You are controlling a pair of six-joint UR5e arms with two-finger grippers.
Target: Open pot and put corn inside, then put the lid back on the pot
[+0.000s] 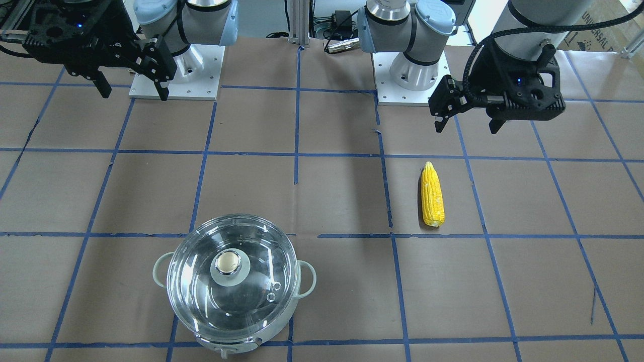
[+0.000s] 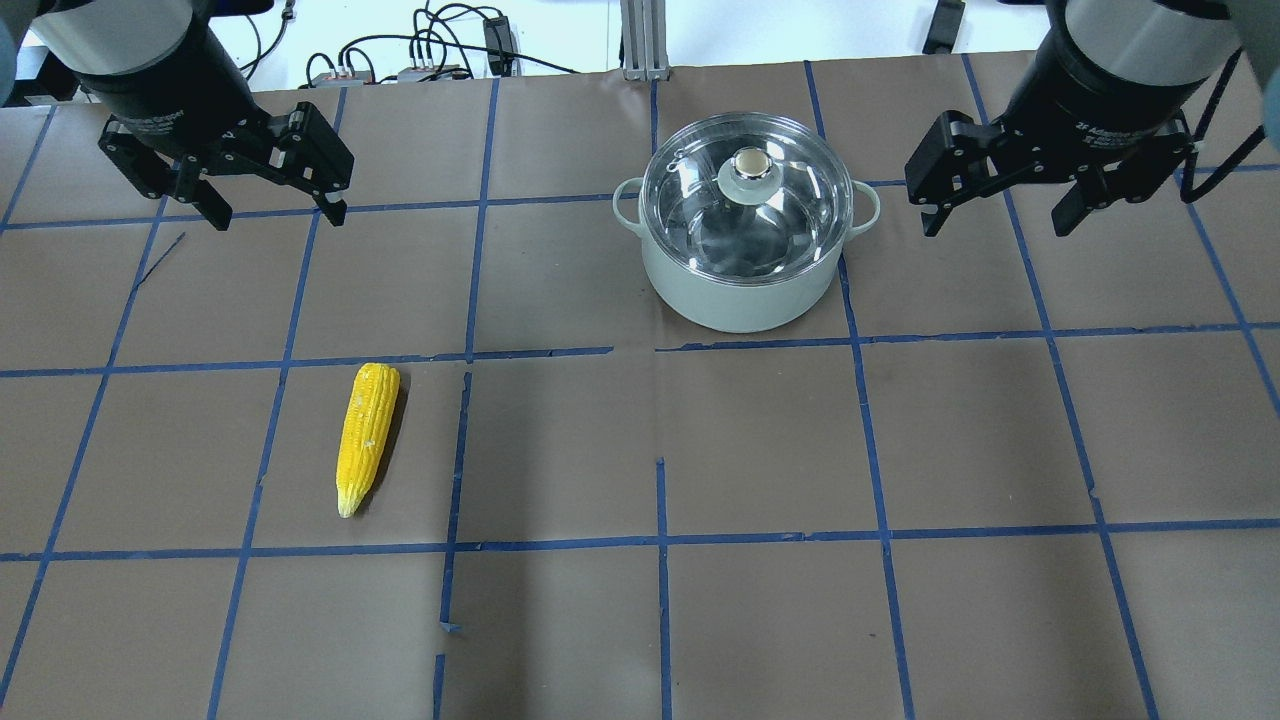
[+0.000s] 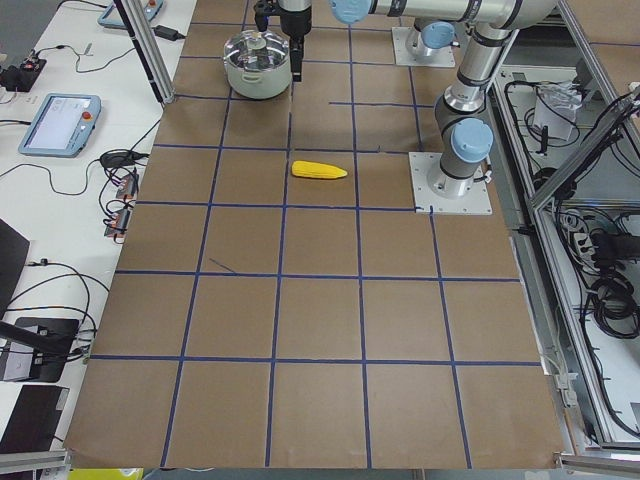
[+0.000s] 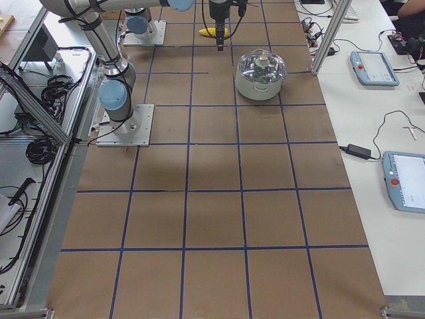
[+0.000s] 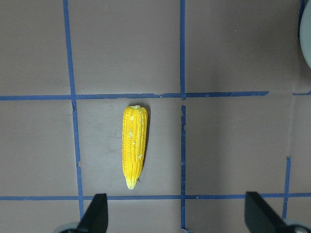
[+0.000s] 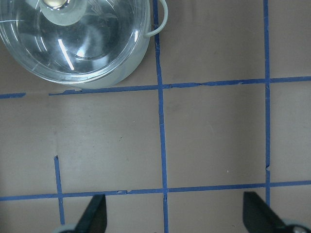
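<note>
The pot point(image 2: 745, 295) stands on the brown table at the far centre-right, with the glass lid point(image 2: 700, 200) seated on it and the knob point(image 2: 750, 165) in the middle. It also shows in the front view point(image 1: 308, 279) and at the top left of the right wrist view point(image 6: 131, 68). The yellow corn point(image 2: 367, 435) lies flat on the left, its pointed end toward the robot; the left wrist view shows it too point(image 5: 134, 145). My left gripper point(image 2: 275, 215) hangs open and empty, high over the table near the corn. My right gripper point(image 2: 995, 230) hangs open and empty to the right of the pot.
Blue tape lines grid the table. The two arm bases point(image 1: 176, 75) point(image 1: 412, 75) sit on white plates at the robot's edge. Cables point(image 2: 420, 50) and an aluminium post point(image 2: 645, 40) lie beyond the far edge. Tablets point(image 3: 60, 110) rest on the side bench.
</note>
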